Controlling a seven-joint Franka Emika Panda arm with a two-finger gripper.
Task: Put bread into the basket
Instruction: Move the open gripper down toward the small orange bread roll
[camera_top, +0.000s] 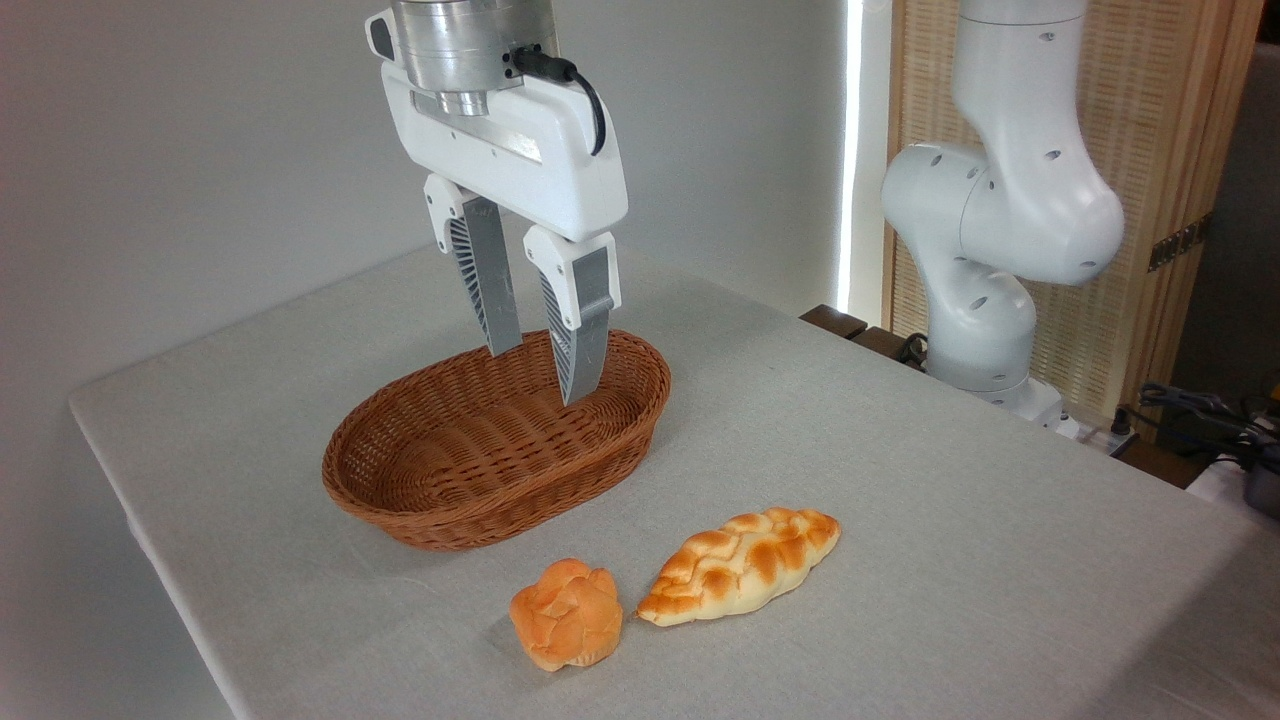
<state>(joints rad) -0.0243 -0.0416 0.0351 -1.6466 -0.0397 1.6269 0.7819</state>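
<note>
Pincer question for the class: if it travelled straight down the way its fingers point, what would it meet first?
Probably the inside of the empty basket; the open pincer hangs over it, though depth is uncertain.

Soft, even, bright daylight from a glaring strip at the back; faint shadows, sharp focus throughout.

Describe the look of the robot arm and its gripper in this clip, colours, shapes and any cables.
The arm is glossy white with rounded, bulbous joints and small dark dots. The gripper has a boxy white body under a silver metal cylinder, with a black cable plugged in at the side. Its two long tapered fingers are grey with ribbed, finned edges in white mounts.
</note>
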